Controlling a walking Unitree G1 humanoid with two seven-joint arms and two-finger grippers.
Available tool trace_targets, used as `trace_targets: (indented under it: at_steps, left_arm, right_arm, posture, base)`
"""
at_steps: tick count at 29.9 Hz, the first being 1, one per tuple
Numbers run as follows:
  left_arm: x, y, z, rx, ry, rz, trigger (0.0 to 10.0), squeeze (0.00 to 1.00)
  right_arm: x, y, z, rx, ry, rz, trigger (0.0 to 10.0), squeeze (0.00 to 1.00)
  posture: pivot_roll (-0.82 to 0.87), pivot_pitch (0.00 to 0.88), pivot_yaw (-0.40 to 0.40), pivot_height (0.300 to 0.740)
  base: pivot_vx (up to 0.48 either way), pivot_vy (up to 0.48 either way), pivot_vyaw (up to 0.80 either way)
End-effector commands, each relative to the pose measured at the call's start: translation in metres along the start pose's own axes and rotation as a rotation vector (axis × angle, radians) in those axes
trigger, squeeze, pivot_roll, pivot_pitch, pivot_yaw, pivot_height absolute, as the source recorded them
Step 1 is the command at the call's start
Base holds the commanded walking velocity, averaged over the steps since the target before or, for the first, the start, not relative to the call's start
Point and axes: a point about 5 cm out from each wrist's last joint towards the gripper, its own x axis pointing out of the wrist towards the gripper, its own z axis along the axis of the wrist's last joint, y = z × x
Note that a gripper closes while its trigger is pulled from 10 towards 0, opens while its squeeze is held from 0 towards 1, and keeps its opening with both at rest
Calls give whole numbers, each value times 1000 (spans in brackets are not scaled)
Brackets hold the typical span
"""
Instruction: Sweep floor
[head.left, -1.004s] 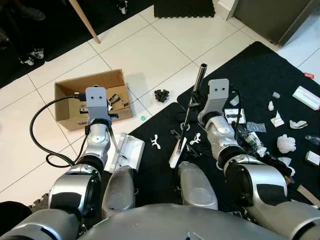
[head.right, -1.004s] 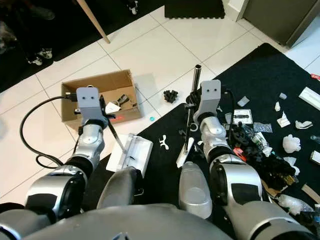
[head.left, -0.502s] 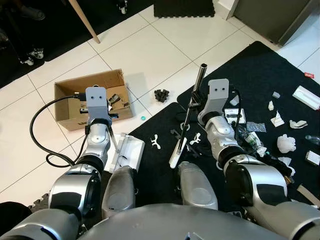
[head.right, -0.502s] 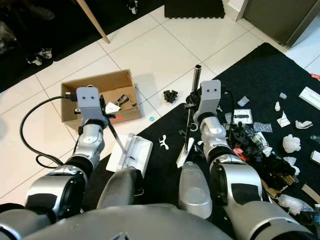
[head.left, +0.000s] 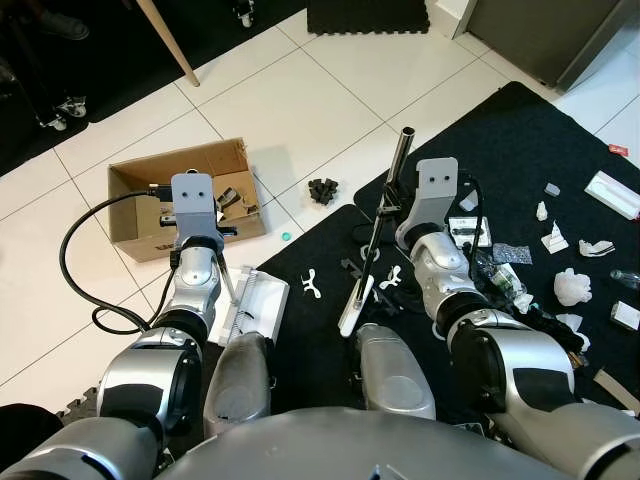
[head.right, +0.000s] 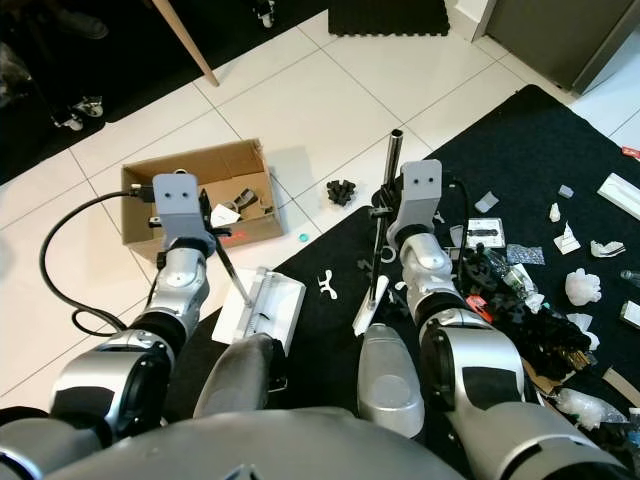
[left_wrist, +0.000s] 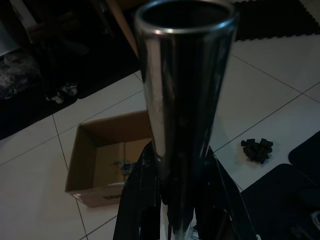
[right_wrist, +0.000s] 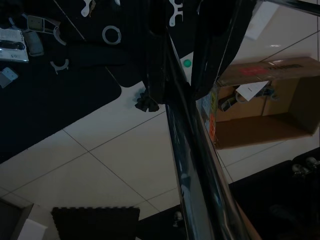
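White scraps (head.left: 573, 287) lie all over the black mat (head.left: 520, 150) at right, so sweeping looks barely begun; right end effector (head.left: 385, 207) grips the broom (head.left: 372, 247), left end effector (head.right: 213, 243) holds the dustpan (head.right: 262, 308)

- My broom pole (left_wrist: 182, 100): polished metal tube, glossy, mirror-like, hollow open end.
- My dustpan (head.left: 255, 305): white plastic, ribbed, semi-matt.
- My left gripper (left_wrist: 175, 200): matt black plastic fingers clamped on the dustpan's handle.
- My right gripper (right_wrist: 192, 55): same matt black fingers around the shiny metal broom pole.
- My arms (head.left: 195, 290): brushed silver metal shells, satin sheen; black rubbery cable (head.left: 80, 260).
- Floor (head.left: 290, 100): white glazed tiles, smooth, slightly glossy, dark grout.
- Mat (head.left: 560, 140): black, matt, finely textured, foam-like.
- Box (head.left: 135, 185): brown corrugated cardboard, matt.
- Litter (head.left: 573, 287): crumpled white paper, clear shiny plastic wrap.
- Leg (head.left: 168, 40): pale smooth wood.
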Motion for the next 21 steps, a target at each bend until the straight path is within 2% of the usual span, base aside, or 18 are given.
trace_targets:
  at_steps: [1,21]
  left_arm:
    - [-12,13,-30,87,146,4,10000,0]
    - [-12,12,-30,93,148,2,10000,0]
  right_arm:
    - [-3,1,-7,-14,34,5,10000,0]
    - [-3,2,-8,-22,37,12,10000,0]
  posture:
    - [-32,0,34,740]
    - [-33,0,34,740]
  base:
    - [0,0,0]
    - [0,0,0]
